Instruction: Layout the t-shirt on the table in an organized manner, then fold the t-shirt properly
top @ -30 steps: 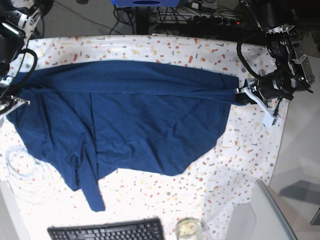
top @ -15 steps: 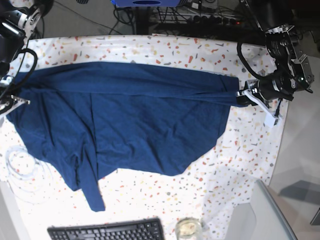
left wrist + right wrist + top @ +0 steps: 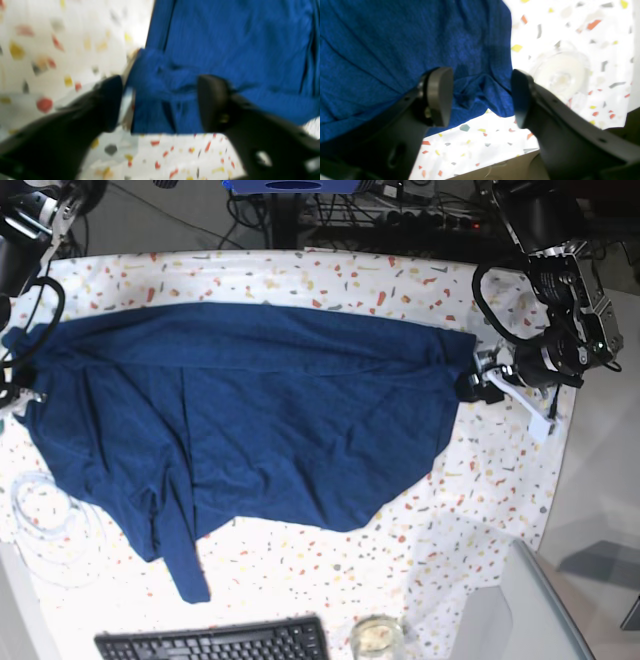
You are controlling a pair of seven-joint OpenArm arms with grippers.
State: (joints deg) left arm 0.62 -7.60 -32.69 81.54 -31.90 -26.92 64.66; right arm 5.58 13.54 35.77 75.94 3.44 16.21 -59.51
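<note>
While I watch from the base camera, the nearest things to me are a black keyboard [image 3: 212,642] at the bottom edge and a small glass jar [image 3: 376,637] just beside it, both on the speckled bench [image 3: 470,480]. A coil of clear tubing [image 3: 45,525] lies at the bench's near corner on my view's left. Beyond these, the t-shirt [image 3: 260,415] is spread flat across the middle of the bench, dark navy, with one sleeve trailing toward the keyboard and soft creases running along its far edge.

On my left wrist camera, the left pincer [image 3: 160,102] stands open, its two black fingers apart with a bunched fold of the shirt's edge lying between them, not clamped. The picture is blurred, so I cannot tell whether either finger touches the cloth. In the base view this pincer sits at the shirt's corner on the view's right.

On my right wrist camera, the right pincer [image 3: 481,96] is likewise open, fingers spread on either side of a puckered corner of blue fabric that rests on the bench. The clear tubing shows just beside that corner. Cables and dark equipment crowd the floor past the bench's far edge.
</note>
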